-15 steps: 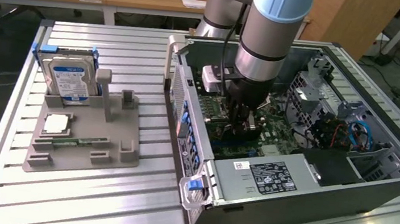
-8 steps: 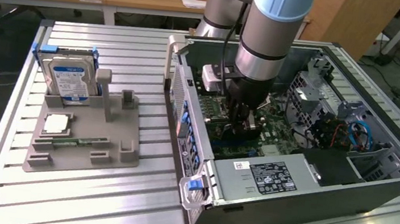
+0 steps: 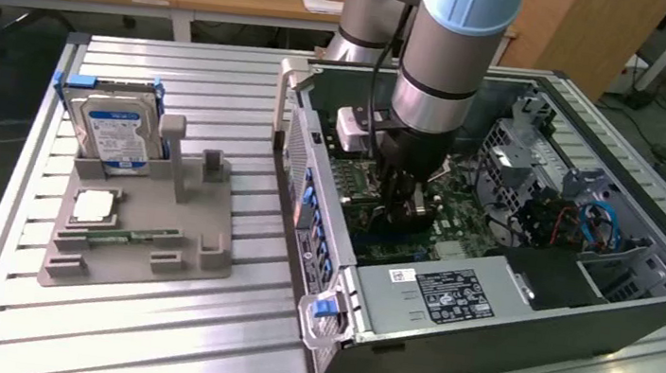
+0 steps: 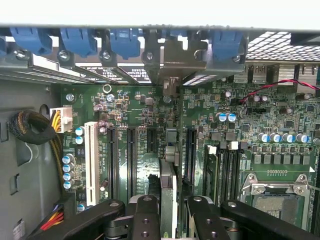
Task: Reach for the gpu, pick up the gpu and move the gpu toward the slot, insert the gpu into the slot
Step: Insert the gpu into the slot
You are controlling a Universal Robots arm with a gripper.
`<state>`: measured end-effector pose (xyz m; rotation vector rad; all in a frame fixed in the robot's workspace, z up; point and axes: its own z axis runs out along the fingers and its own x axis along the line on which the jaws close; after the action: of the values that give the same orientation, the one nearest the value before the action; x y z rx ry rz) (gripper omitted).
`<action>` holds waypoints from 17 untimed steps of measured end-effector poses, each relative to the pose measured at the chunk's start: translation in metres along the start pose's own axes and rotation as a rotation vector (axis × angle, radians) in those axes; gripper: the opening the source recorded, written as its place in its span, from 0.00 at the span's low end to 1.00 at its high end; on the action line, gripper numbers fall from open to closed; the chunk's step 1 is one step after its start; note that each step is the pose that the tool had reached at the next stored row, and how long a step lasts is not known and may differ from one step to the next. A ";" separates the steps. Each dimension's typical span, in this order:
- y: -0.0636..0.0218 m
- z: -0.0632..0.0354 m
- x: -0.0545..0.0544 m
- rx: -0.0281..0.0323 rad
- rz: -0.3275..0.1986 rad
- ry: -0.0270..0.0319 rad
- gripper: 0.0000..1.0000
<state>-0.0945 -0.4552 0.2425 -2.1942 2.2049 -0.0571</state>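
The arm reaches down into the open computer case [image 3: 623,308], which lies on its side on the slatted aluminium table [image 3: 137,334]. The gripper [image 3: 404,216] hangs low over the motherboard [image 3: 457,216], near the case's middle. In the wrist view, the gripper [image 4: 169,215] has its two black fingers [image 4: 145,217] pinching the gpu [image 4: 169,165], seen edge-on as a thin card running away from the camera, its grey metal bracket [image 4: 172,60] up against the case's rear wall beside the blue expansion clips [image 4: 125,42]. The card stands upright over one of the black slots [image 4: 190,155], among the parallel connectors; whether its edge is already seated in that slot is hard to tell from this angle.

Outside the case, at about nine o'clock from the gripper in the exterior view, a grey fixture tray [image 3: 136,239] carries a hard drive [image 3: 118,131] standing upright, a processor chip [image 3: 95,207] and a small green memory stick [image 3: 129,238].
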 end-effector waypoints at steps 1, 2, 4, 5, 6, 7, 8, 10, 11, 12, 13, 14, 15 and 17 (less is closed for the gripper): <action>0.0000 -0.0002 0.000 0.0001 0.000 -0.0001 0.26; -0.0001 -0.0005 0.000 0.0001 0.000 -0.0001 0.26; 0.0000 -0.0011 0.000 0.0000 0.000 0.0001 0.26; -0.0001 -0.0014 0.000 0.0000 0.000 0.0000 0.26; -0.0001 -0.0018 0.000 0.0000 0.000 0.0000 0.26; -0.0001 -0.0023 0.000 0.0000 0.000 0.0001 0.26; -0.0001 -0.0026 0.000 0.0000 0.000 -0.0001 0.26; -0.0001 -0.0026 0.000 0.0001 0.000 -0.0002 0.26; -0.0002 -0.0026 0.000 0.0001 0.000 -0.0002 0.26; -0.0002 -0.0027 0.000 0.0000 0.000 0.0000 0.26; -0.0002 -0.0028 0.000 0.0000 0.000 0.0001 0.26; -0.0002 -0.0028 0.000 0.0000 0.000 0.0000 0.26; -0.0002 -0.0028 0.000 0.0000 0.000 0.0001 0.26; -0.0003 -0.0028 0.000 -0.0001 0.000 0.0001 0.26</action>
<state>-0.0944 -0.4552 0.2453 -2.1943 2.2049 -0.0572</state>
